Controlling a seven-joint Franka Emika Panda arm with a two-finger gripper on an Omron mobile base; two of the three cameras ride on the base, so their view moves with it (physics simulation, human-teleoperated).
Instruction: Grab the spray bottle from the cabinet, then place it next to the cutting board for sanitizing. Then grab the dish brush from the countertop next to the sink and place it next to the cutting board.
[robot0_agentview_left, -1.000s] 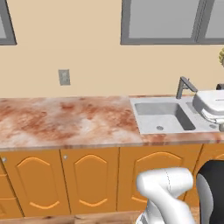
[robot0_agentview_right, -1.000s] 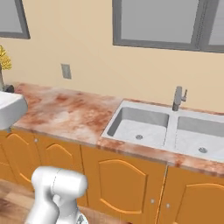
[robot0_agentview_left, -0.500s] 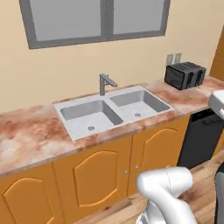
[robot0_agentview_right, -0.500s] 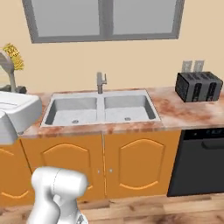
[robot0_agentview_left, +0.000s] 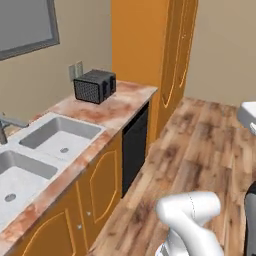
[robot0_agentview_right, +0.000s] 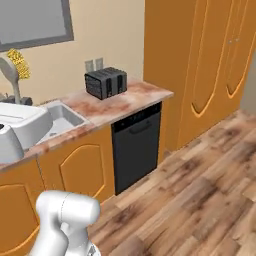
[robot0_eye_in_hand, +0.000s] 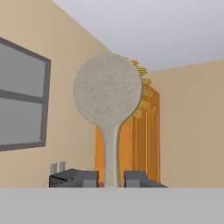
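Pincer (robot0_eye_in_hand: 111, 183) closed on the dish brush (robot0_eye_in_hand: 108, 94), handle upright, round head up w/ yellow bristles at its far edge; also seen at left in right base view (robot0_agentview_right: 14, 70). Bench (robot0_agentview_left: 117, 107) ends at tall orange cupboard (robot0_agentview_right: 200, 65); toaster (robot0_agentview_left: 95, 85) near back wall, sink (robot0_agentview_left: 50, 137) beside it, dishwasher (robot0_agentview_right: 136, 145) below. Wood floor (robot0_agentview_right: 200, 190) wide open to the right.

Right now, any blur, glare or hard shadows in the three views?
Left base view: flat, even light, no glare, only soft shading inside the sink. Right base view: slightly soft overall, toaster edges a bit fuzzy. Hand view: brush looms large up close, hiding part of the tall orange cupboard; no glare.
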